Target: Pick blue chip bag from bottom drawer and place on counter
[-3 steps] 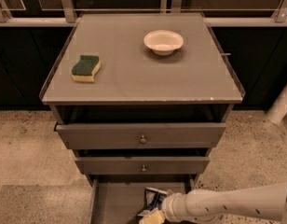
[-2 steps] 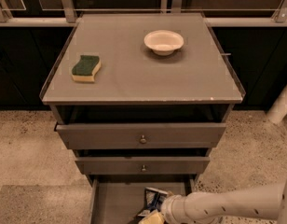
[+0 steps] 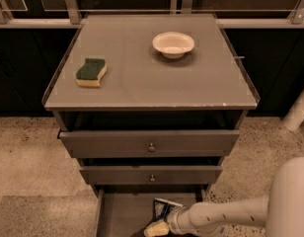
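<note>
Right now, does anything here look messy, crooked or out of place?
Nothing is spilled or broken. The oddest thing is a blue chip bag lying crumpled in the wide-open bottom drawer, with the gripper down in the drawer next to it. The top drawer and middle drawer also stand slightly ajar.

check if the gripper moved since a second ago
Yes. The gripper has moved lower in the bottom drawer, beside the blue chip bag, below the middle drawer's knob.
</note>
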`<state>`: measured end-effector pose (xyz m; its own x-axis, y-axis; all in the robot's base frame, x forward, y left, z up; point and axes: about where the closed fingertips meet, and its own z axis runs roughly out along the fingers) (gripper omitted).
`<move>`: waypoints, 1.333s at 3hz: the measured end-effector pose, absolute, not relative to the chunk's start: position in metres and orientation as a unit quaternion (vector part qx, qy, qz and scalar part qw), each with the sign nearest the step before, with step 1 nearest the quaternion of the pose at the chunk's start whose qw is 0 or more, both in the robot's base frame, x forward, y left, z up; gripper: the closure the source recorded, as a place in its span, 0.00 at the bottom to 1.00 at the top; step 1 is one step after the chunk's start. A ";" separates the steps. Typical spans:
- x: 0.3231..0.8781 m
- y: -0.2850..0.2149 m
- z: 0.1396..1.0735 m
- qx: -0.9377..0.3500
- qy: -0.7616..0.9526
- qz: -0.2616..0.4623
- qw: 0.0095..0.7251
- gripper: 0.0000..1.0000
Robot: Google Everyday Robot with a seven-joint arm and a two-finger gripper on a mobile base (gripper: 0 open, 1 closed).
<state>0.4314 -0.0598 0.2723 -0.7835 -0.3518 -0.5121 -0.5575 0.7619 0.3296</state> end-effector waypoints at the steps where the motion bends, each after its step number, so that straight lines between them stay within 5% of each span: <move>1: 0.431 -0.060 0.272 -0.249 0.914 0.239 0.215 0.00; 4: 0.470 -0.082 0.222 -0.189 0.940 0.185 0.213 0.00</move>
